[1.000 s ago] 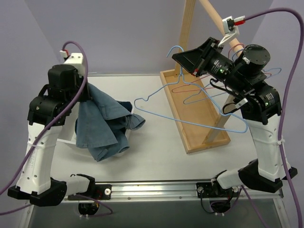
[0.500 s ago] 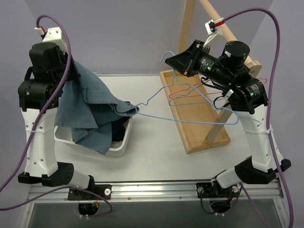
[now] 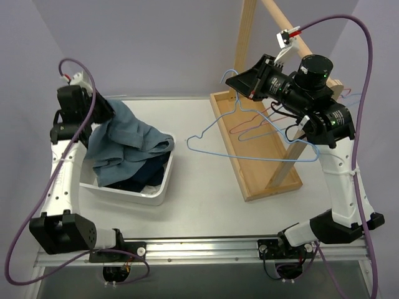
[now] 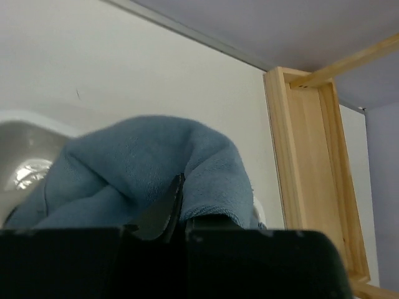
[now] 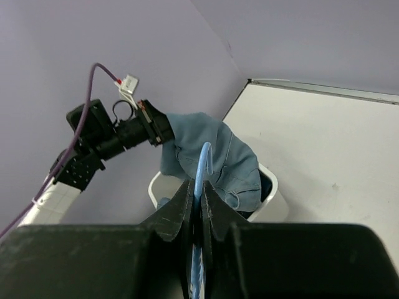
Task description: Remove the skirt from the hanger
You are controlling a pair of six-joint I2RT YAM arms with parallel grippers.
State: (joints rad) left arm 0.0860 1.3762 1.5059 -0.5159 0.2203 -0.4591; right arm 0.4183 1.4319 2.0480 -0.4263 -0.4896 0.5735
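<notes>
Evidently the skirt is in view, and the pink-red hanger [image 3: 248, 122] hangs bare on the wooden rack [image 3: 249, 37], long axis across its base, just under the right pincer [image 3: 229, 79] clamped on a light-blue hanger [image 5: 206, 159], while the left pincer [image 3: 106, 109], gripping the blue skirt [image 3: 124, 134], sits well clear of the rack.

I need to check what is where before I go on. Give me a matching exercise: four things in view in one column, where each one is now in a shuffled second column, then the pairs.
Things:
1. blue skirt
2. light-blue hanger
3. dark-blue garment
4. pink-red hanger

Places:
A. clamped in the right gripper
B. lying in the white bin
C. pinched by the left gripper, draping down into the bin
D. above the wooden tray, behind the blue wire

Pairs: 1-C, 2-A, 3-B, 4-D
</notes>
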